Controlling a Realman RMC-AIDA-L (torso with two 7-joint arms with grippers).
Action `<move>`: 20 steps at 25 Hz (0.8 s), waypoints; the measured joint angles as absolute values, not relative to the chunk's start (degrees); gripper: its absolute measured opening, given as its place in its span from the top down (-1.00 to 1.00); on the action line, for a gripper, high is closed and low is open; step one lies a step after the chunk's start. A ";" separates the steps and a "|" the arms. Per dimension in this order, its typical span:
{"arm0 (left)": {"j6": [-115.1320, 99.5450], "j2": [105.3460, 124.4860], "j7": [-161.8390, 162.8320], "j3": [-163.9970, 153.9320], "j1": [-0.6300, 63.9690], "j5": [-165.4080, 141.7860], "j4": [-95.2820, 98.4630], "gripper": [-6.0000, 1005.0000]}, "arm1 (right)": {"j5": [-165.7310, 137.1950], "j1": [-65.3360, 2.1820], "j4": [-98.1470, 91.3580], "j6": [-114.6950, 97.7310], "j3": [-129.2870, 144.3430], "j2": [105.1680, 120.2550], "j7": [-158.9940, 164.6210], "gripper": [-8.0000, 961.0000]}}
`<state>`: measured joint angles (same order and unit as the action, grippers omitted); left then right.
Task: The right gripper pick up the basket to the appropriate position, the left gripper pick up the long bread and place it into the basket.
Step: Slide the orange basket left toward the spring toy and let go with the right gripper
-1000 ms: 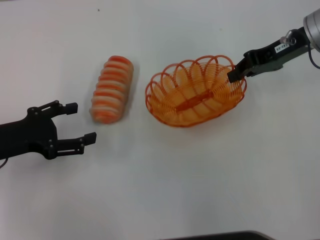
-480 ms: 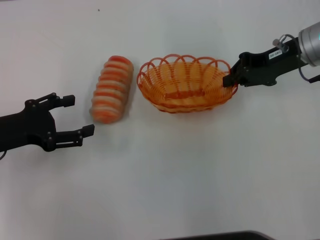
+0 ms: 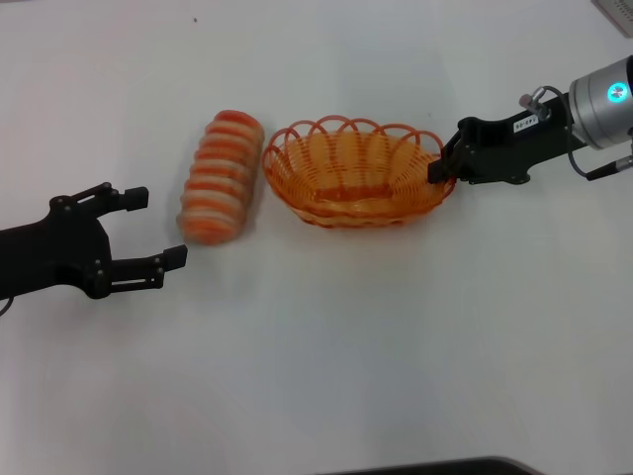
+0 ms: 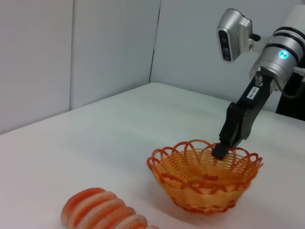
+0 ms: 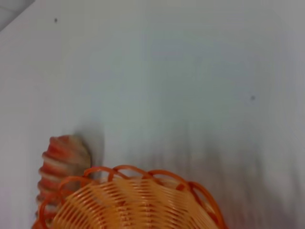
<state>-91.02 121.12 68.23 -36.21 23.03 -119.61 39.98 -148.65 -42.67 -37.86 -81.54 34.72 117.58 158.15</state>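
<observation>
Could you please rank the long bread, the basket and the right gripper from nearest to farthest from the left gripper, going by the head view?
Measured from the left gripper:
1. The long bread, just beside its open fingers.
2. The basket, past the bread at mid-table.
3. The right gripper, clamped on the basket's far rim.

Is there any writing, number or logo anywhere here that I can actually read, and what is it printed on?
Small white label on the right gripper, near the wrist: dark characters, too small and blurred to read.
Basket: no text.
Long bread: no text, only stripes.
Left gripper: no label or marking visible.
Table: no writing.
So nothing here can be quoted.
</observation>
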 joint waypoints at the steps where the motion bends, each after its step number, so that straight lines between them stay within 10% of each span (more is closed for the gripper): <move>1: -90.95 121.15 68.22 -36.21 23.04 -119.61 39.95 -0.83 | -148.70 -42.70 -37.81 -81.37 34.72 117.72 158.19 0.82; 20: -89.44 121.63 68.28 -36.19 23.07 -119.58 39.96 -0.82 | -146.37 -43.06 -35.60 -80.82 34.39 118.11 158.80 0.57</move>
